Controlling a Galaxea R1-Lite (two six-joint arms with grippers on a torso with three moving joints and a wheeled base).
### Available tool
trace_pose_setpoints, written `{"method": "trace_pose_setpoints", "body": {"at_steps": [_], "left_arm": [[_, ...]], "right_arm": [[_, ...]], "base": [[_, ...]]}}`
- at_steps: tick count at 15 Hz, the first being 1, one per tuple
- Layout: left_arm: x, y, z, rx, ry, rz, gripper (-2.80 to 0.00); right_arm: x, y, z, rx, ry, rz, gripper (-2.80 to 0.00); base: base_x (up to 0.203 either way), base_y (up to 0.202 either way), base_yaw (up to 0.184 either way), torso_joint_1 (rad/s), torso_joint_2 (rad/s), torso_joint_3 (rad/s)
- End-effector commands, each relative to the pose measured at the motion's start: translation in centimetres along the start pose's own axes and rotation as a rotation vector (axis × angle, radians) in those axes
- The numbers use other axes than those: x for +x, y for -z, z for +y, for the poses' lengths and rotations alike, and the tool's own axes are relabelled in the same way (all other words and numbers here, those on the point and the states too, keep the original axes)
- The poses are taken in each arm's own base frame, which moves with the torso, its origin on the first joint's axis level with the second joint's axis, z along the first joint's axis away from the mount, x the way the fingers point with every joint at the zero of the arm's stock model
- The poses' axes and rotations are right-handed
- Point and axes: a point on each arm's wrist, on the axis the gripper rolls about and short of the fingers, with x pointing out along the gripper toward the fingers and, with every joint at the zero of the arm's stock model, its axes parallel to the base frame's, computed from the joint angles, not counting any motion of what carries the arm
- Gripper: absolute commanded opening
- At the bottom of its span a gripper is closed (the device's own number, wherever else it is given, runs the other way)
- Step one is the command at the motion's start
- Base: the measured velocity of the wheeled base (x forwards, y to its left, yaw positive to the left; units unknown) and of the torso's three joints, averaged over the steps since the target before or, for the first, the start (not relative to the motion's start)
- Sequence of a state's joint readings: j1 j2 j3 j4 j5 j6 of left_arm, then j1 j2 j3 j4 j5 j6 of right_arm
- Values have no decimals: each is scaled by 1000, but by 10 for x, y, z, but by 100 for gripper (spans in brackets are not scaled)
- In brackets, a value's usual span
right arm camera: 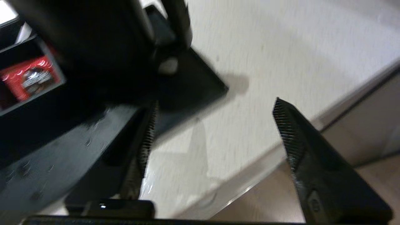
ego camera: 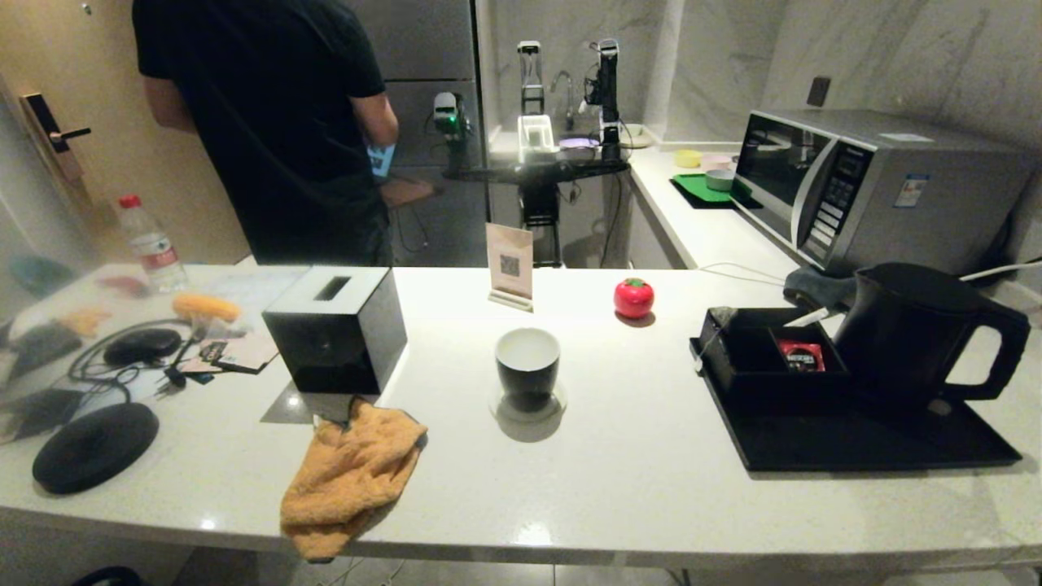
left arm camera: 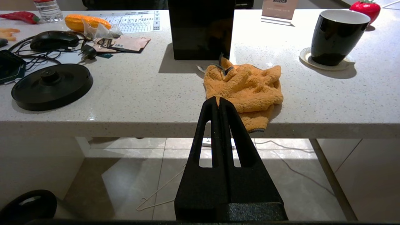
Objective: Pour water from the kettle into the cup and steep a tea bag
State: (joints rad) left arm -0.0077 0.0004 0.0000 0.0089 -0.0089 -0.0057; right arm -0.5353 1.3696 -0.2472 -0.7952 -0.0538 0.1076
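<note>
The matte black kettle (ego camera: 920, 334) stands on a black tray (ego camera: 855, 443) at the counter's right, handle to the right. The glossy black cup (ego camera: 527, 366), white inside, sits on a small saucer mid-counter. Neither gripper shows in the head view. My right gripper (right arm camera: 215, 103) is open and empty over the counter's front edge, beside the tray's corner (right arm camera: 200, 90); the kettle (right arm camera: 93, 47) looms dark beyond it. My left gripper (left arm camera: 217, 100) is shut and empty, parked in front of the counter edge, with the cup (left arm camera: 336, 36) further off. The water in the kettle is out of view; the tea bag shows at the tray's left.
A black box with a red sachet (ego camera: 802, 356) shares the tray. An orange cloth (ego camera: 350, 476) hangs over the front edge near a black tissue box (ego camera: 338, 325). The kettle base disc (ego camera: 94, 446), cables and a bottle lie left. A person (ego camera: 269, 122) stands behind; a microwave (ego camera: 863, 183) is far right.
</note>
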Motion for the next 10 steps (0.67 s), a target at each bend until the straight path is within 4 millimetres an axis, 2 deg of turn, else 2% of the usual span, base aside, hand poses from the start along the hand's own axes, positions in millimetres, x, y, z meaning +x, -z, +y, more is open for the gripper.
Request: {"method": "trace_pose_setpoints", "body": {"at_steps": [1,6,10], "left_arm": [[0,0,0,0,0,0,-280],[0,0,0,0,0,0,-280],[0,0,0,0,0,0,-280]], "right_arm": [[19,9,-1,-19,10,61,0],[28,8,2,-33,-5,57,0],[35,2,4,-54,-41,-19,0]], "base": [[0,0,0,0,0,0],[0,0,0,0,0,0],[0,0,0,0,0,0]]}}
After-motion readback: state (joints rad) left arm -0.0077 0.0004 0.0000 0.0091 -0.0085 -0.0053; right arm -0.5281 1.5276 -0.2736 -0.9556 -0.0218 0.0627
